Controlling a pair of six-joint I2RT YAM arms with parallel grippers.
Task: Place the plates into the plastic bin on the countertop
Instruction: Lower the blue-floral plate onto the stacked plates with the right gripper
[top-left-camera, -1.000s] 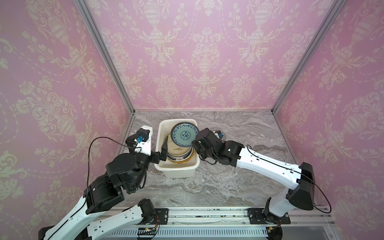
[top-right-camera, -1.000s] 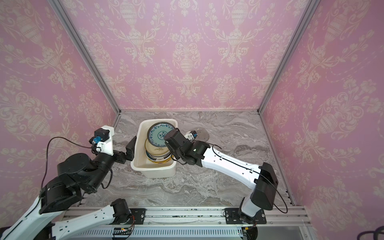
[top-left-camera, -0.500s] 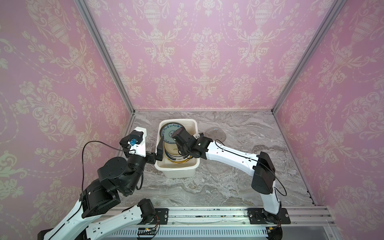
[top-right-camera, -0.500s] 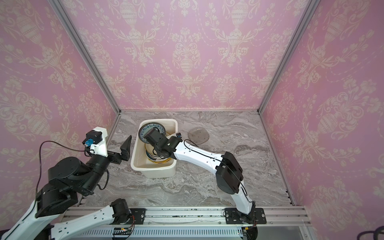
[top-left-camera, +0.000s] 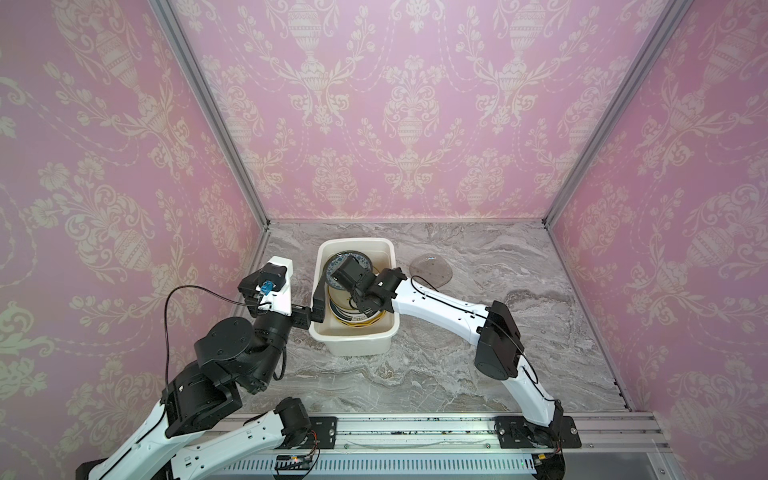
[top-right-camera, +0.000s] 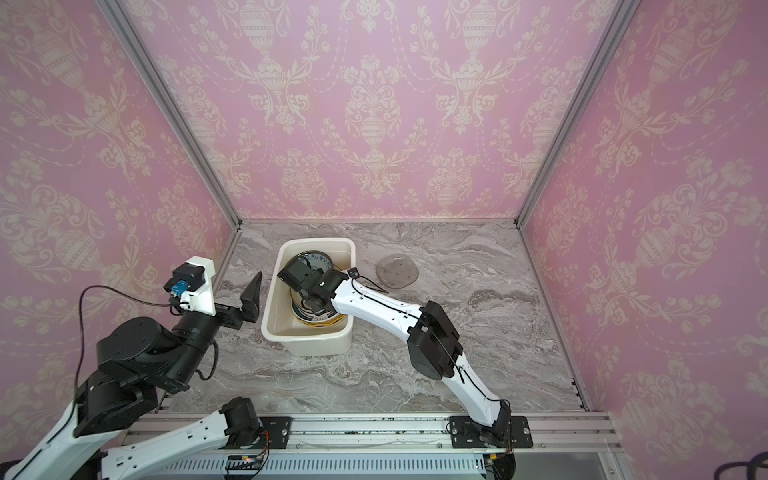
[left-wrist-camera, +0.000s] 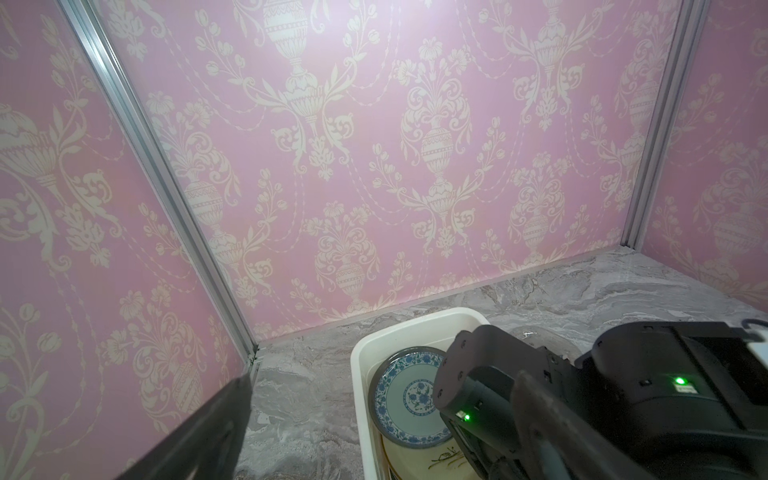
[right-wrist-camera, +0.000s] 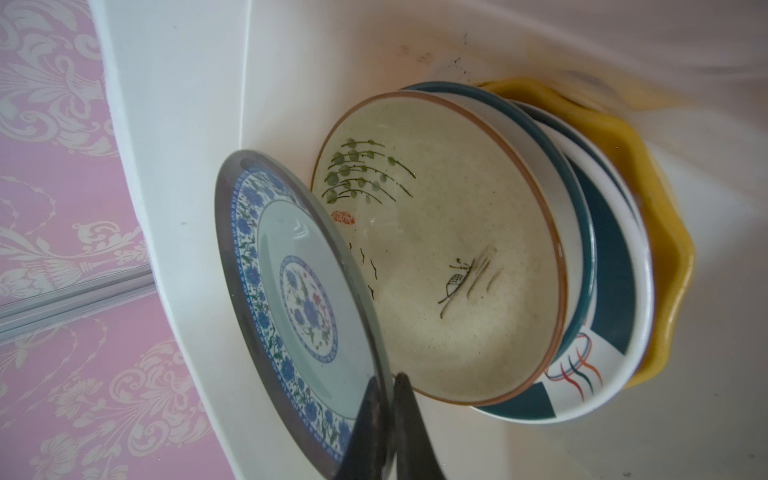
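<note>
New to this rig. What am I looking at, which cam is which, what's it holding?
The machine is two robot arms, a left arm and a right arm, mounted on a rail at the front of a marble-look countertop. Two pictures come from a paired overhead camera and look nearly alike. The other two come from a camera on each arm's wrist.

A white plastic bin stands on the countertop. Inside is a stack of plates, with a cream plate with green sprigs on top.

The right tool is shut on the rim of a blue-patterned plate, holding it tilted inside the bin above that stack. The left tool is open and empty, by the bin's left wall.

Two clear glass plates lie on the countertop right of the bin, not yet packed.
</note>
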